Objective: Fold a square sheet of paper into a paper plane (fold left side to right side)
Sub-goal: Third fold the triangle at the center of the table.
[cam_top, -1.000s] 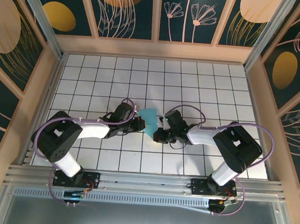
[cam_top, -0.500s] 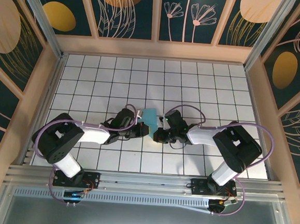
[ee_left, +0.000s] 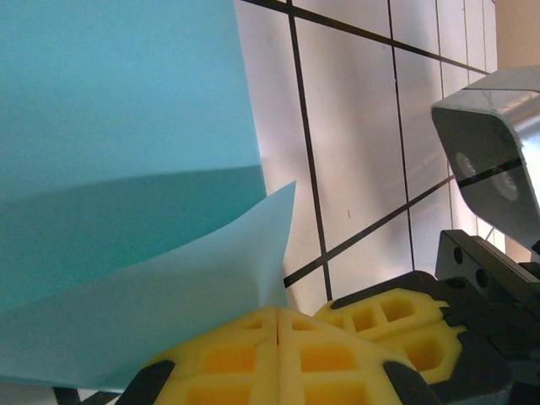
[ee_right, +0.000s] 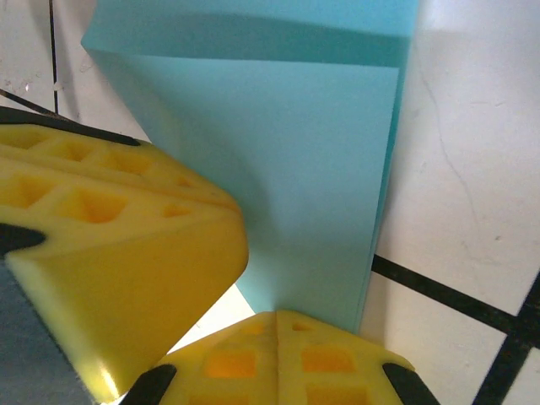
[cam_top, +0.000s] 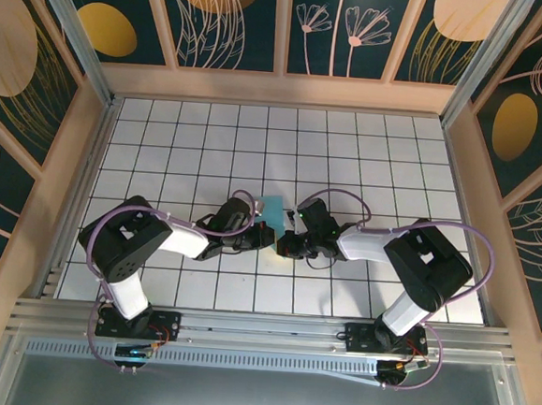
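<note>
Left gripper (cam_top: 266,238) first. On the overhead cam its jaws are together, and over the last second it has swung in from the left, so it's now nose to nose with the right gripper (cam_top: 285,244), also closed, mid-table (cam_top: 163,138). The square sheet of paper (cam_top: 272,207) sits just behind the two tips and looks clearly narrower than a second ago. I read that as the left side getting carried across to the right.

Left wrist cam: my pads (ee_left: 228,354) are pressed together and the corner of a lifted flap runs right into their seam, so I'd call that clamped on the paper. The rest of it lies flat.

Right wrist cam: pads (ee_right: 228,363) are together at the paper's near edge. Pinching or just pressing, I can't tell. The top layer stops just shy of the edge underneath, so the crease still wants pressing, I reckon.
</note>
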Available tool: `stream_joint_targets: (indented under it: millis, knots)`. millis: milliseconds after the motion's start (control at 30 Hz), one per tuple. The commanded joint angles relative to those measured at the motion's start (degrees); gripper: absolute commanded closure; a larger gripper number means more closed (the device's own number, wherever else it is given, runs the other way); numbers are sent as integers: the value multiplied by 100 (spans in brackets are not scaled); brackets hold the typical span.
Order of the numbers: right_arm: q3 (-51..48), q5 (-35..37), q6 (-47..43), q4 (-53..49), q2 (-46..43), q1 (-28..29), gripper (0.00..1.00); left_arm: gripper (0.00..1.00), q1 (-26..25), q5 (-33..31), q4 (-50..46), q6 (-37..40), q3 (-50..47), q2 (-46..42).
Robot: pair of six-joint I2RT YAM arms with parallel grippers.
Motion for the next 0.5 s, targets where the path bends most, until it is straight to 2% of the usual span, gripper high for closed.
stream_joint_targets:
  millis: [0,333,467]
  knots:
    - [-191,511,-142,-829,393,-3,100,100,-37,-98,40,-98,26,166]
    - [-111,583,-292,-1117,437,-3,100,100,-29,-830,-681,48,23,200]
    - [-100,573,-335,-1174,465,-3,100,100,79,-917,-718,63,-37,203]
